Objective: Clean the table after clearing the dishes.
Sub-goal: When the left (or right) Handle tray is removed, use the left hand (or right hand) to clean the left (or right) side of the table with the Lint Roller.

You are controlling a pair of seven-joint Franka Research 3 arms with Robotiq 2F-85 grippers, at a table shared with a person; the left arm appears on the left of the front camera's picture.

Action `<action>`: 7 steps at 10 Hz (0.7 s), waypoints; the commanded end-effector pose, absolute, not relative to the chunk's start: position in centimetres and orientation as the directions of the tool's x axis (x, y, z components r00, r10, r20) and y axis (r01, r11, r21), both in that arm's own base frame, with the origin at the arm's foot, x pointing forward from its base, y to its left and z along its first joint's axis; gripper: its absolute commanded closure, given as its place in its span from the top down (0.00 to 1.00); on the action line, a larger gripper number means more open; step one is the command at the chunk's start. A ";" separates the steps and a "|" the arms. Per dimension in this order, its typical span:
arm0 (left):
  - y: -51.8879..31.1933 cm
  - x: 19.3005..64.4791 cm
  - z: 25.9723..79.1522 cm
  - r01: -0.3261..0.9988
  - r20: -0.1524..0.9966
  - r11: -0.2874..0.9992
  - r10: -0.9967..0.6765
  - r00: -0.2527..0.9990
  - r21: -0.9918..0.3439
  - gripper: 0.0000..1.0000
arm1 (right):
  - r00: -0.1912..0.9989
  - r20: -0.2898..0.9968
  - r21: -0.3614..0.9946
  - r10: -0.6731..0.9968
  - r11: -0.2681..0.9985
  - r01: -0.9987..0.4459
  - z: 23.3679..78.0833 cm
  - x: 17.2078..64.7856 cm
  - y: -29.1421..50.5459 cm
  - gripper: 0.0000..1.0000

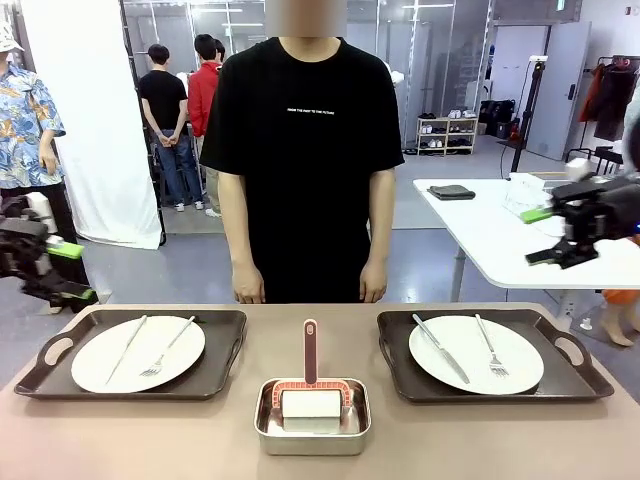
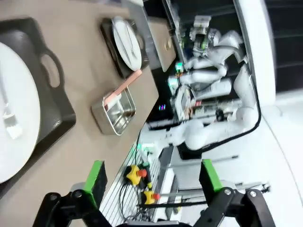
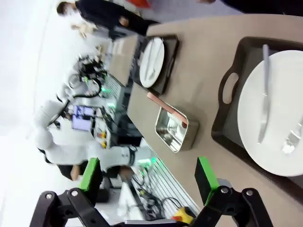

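Note:
The beige-brown table carries the dishes on two dark handled trays. On the left tray lies a white plate with knife and fork. A matching plate with cutlery sits on the right tray. My left gripper hovers open off the table's left end, above floor level. Off the right end, my right gripper is open too. The left wrist view has its open gripper near its plate. The right wrist view has its open gripper near its plate.
A small steel pan holding a white cleaning block with a red handle stands at the front middle between the trays. A person in a black T-shirt stands at the far edge, hands down. A white side table is at the back right.

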State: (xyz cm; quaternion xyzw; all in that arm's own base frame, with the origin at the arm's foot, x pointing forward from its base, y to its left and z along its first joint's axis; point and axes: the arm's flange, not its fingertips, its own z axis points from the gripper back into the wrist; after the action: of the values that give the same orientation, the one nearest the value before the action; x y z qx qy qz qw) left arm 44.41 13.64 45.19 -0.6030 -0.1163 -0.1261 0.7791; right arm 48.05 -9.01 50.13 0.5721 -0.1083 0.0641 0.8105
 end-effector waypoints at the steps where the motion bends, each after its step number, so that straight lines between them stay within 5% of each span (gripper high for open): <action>1: 17.4 43.8 45.9 0.251 0.277 0.238 0.083 0.957 -0.938 1.00 | 0.968 0.204 0.952 -0.149 0.261 -0.160 49.8 47.7 -13.8 1.00; 7: 29.2 37.1 43.3 0.029 0.140 0.278 0.385 0.912 -0.960 1.00 | 0.899 0.109 0.977 -0.424 0.211 -0.019 46.1 41.5 -27.1 1.00</action>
State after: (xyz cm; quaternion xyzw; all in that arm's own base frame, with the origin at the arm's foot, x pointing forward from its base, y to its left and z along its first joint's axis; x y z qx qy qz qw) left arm 37.29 29.07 42.82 -0.5945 -0.1709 0.0913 0.7804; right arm 41.78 -26.91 46.08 0.6028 -0.1810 -0.1095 0.7693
